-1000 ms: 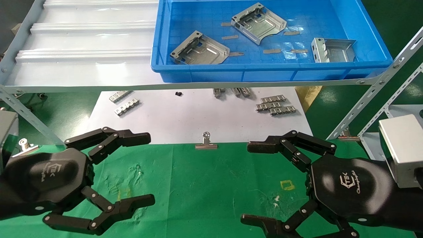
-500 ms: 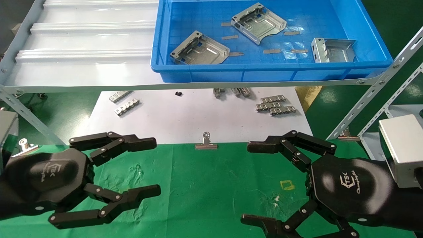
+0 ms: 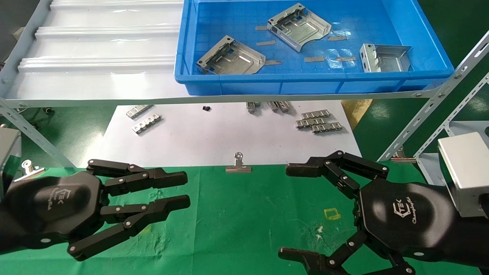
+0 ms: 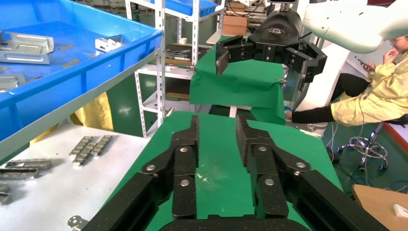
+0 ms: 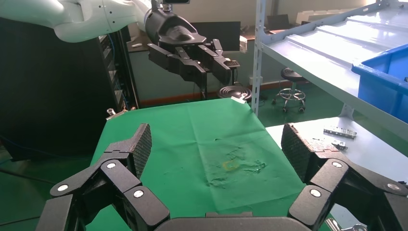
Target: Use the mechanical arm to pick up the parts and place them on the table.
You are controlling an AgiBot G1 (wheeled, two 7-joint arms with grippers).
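Low over table, both hovering, prob. staged before reach up to tray. Left gripper: fingers nearly closed, narrow gap, nothing held, pointing inward, palm level. Right gripper: spread wide, empty, idle on rt side. Past cloth edge: binder clip, white sheet w/ small strips. Farthest: three parts in blue tray on shelf, none picked yet.

Head camera high, facing down and forward, wrist cameras low, facing each other across green table
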